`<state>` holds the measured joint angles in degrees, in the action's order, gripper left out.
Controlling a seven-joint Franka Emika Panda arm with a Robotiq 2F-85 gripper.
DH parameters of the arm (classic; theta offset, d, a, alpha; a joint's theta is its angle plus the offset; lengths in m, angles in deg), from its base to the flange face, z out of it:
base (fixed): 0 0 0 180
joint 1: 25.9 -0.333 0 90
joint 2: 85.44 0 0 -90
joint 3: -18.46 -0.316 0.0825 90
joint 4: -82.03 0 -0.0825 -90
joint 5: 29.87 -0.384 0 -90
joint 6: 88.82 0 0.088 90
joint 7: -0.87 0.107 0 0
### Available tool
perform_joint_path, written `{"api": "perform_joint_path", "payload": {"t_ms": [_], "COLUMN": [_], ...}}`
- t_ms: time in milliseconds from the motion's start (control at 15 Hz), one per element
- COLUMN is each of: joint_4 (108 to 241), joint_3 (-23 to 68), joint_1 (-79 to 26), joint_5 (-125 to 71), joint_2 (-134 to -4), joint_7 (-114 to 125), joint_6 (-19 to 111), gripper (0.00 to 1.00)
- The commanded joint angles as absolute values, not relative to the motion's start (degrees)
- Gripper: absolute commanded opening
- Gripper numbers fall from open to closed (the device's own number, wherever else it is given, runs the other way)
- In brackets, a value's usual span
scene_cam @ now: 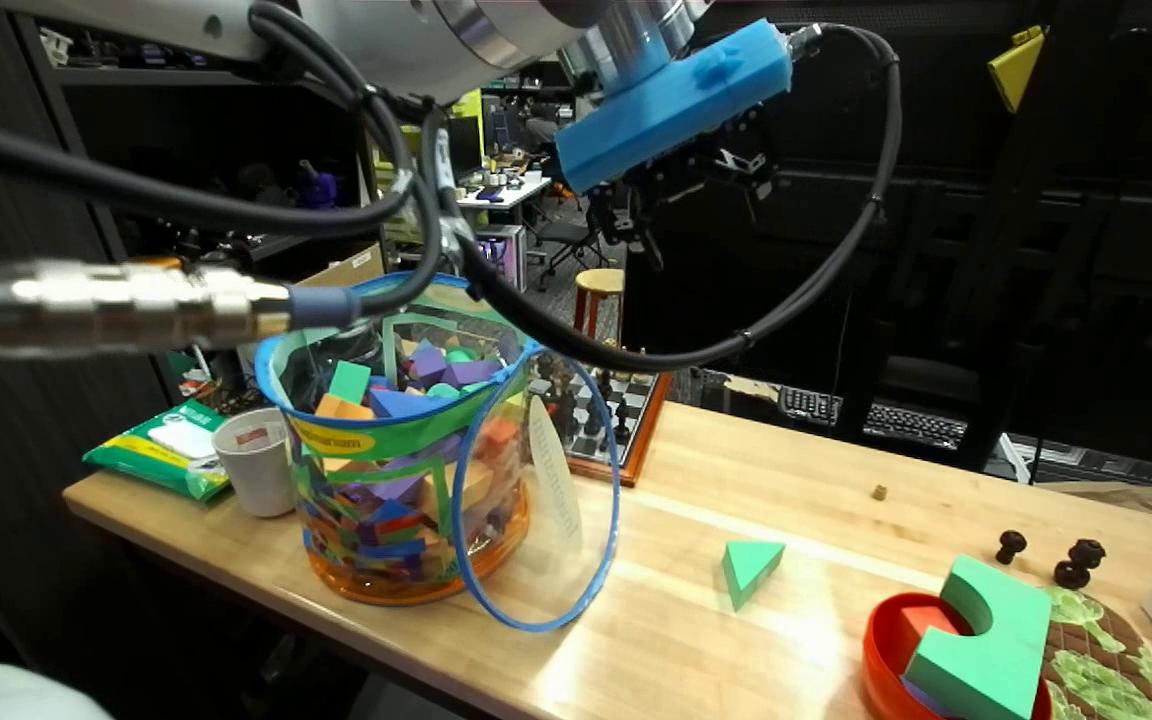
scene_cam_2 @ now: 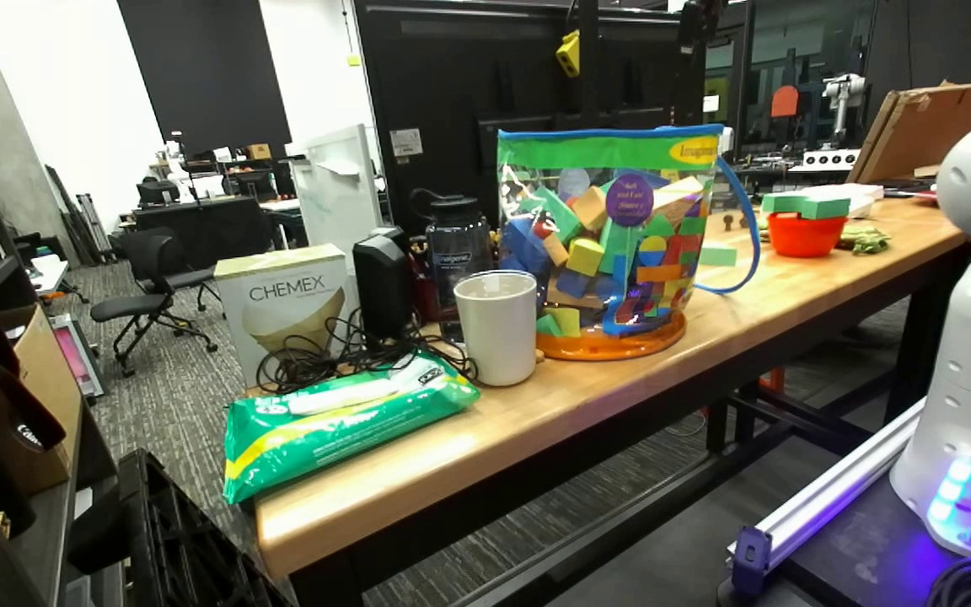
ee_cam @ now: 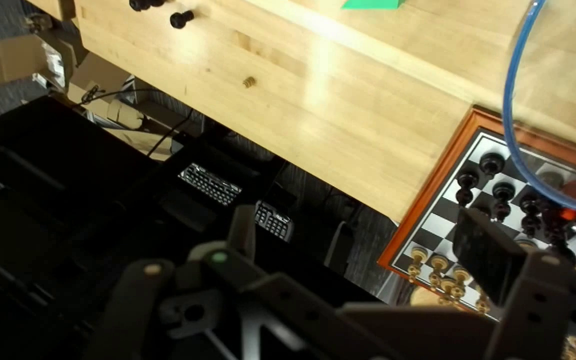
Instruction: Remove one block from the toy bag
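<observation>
The block, a small green wedge [scene_cam: 753, 568], lies on the wooden table to one side of the toy bag. It also shows in an exterior view [scene_cam_2: 718, 255] and at the top edge of the wrist view [ee_cam: 372, 4]. The clear toy bag [scene_cam: 416, 432] has a blue rim and is open at the top, with many coloured blocks inside; it shows in an exterior view too [scene_cam_2: 595, 150]. In the wrist view only its blue strap [ee_cam: 509, 95] shows clearly. My gripper [scene_cam: 703, 238] is high above the table, away from block and bag. Its fingers [ee_cam: 353, 220] are wide apart with nothing between them.
A chessboard [scene_cam: 652, 425] with pieces stands behind the bag. A red bowl [scene_cam: 881, 645] holds a large green piece [scene_cam: 996, 640]. A white mug [scene_cam_2: 498, 333] and a green-and-white packet [scene_cam_2: 351, 430] lie beside the bag. Dark screens stand behind the table.
</observation>
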<state>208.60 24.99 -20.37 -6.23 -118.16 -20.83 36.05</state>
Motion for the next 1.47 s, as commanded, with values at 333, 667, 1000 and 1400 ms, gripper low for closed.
{"api": "perform_joint_path", "payload": {"t_ms": [333, 667, 1000, 1400], "joint_4": [214.4, 215.7, 216.5, 216.5], "joint_3": [24.6, 25.9, 26.6, 26.9], "joint_1": [-24.3, -26.0, -26.8, -27.8], "joint_5": [-5.6, -7.4, -7.9, -8.3], "joint_2": [-125.6, -126.5, -126.7, -126.4], "joint_7": [-25.3, -26.7, -27.7, -29.3], "joint_6": [38.4, 39.0, 39.0, 38.4], "gripper": [1.00, 1.00, 1.00, 1.00]}}
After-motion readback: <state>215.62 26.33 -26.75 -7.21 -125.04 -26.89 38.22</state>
